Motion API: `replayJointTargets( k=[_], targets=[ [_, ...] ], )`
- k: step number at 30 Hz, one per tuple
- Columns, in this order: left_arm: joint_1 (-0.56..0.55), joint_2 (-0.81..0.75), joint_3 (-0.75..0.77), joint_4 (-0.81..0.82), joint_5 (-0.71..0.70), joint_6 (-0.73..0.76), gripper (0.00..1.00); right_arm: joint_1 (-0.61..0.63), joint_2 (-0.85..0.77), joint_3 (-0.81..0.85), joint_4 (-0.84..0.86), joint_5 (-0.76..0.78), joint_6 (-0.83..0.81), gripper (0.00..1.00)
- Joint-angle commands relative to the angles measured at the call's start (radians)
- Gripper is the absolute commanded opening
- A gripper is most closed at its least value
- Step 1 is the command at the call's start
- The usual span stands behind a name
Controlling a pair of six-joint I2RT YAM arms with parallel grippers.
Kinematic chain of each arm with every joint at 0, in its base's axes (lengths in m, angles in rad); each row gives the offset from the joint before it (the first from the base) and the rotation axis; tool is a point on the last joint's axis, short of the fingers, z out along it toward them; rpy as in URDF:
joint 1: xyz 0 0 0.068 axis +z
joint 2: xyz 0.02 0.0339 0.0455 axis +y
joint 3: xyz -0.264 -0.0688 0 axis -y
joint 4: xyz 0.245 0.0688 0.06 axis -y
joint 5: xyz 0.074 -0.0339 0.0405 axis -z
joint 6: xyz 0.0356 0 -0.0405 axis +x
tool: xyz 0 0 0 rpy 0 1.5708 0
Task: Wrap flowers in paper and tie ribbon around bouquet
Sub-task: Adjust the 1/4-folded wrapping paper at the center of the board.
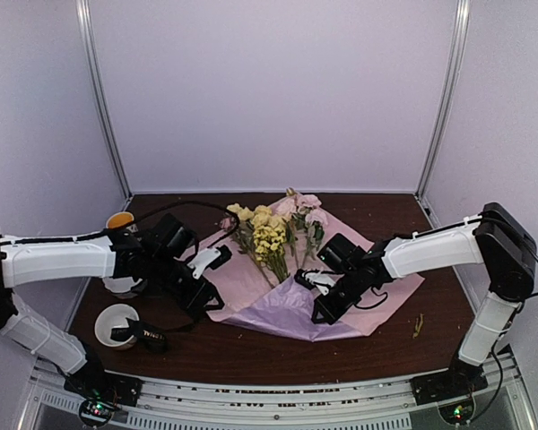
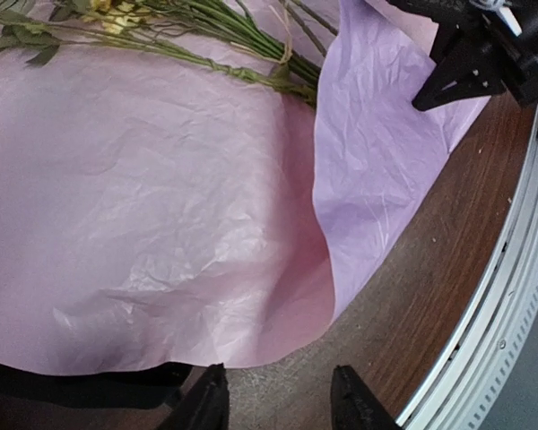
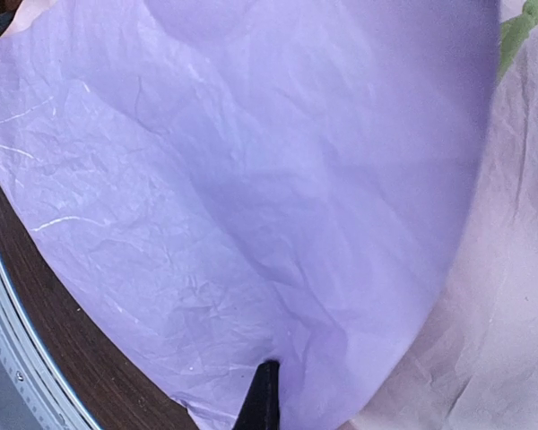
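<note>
The lilac paper (image 1: 278, 300) lies spread on the brown table, with the flowers (image 1: 267, 235) resting on it, blooms toward the back. My right gripper (image 1: 325, 312) is shut on the paper's near-right edge (image 3: 251, 179) and holds a flap folded up over the sheet; only one black finger (image 3: 264, 399) shows. My left gripper (image 2: 278, 399) is open just off the paper's left edge (image 2: 161, 197), with bare table between its fingertips. The green stems (image 2: 242, 36) lie beyond the fold. The black ribbon (image 1: 148, 338) sits by a white cup at the near left.
A white cup (image 1: 115, 324) stands at the near left and an orange-topped container (image 1: 119, 220) at the back left. A metal rail (image 2: 484, 340) runs along the table's near edge. A small plant scrap (image 1: 419, 324) lies at the right.
</note>
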Motion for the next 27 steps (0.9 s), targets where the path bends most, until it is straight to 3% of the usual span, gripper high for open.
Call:
replayJointTargets(
  k=[1,8,13,16,19,23,25,27],
  targets=[
    [-0.111,0.087,0.063,0.024,-0.023,0.050,0.47,-0.001,0.022,0.035,-0.018,-0.035,-0.019,0.00],
    [-0.130,0.108,0.031,0.122,-0.027,0.246,0.68,-0.001,0.029,0.040,-0.023,-0.050,-0.013,0.00],
    [-0.130,0.238,0.052,0.094,-0.047,0.345,0.69,-0.001,0.002,0.026,-0.003,-0.053,0.015,0.00],
    [-0.130,0.315,0.054,0.136,0.009,0.329,0.60,-0.001,-0.015,0.023,0.009,-0.063,0.028,0.00],
    [-0.130,0.292,-0.005,0.206,0.033,0.307,0.39,0.000,-0.020,0.020,0.024,-0.075,0.045,0.00],
    [-0.130,0.254,-0.079,0.276,0.076,0.265,0.20,0.000,-0.034,-0.005,0.058,-0.092,0.070,0.00],
    [-0.130,0.249,-0.106,0.308,0.098,0.253,0.05,0.000,-0.044,-0.017,0.068,-0.099,0.079,0.00],
    [-0.130,0.241,-0.108,0.299,0.111,0.269,0.00,0.001,-0.048,-0.023,0.073,-0.100,0.088,0.00]
  ],
)
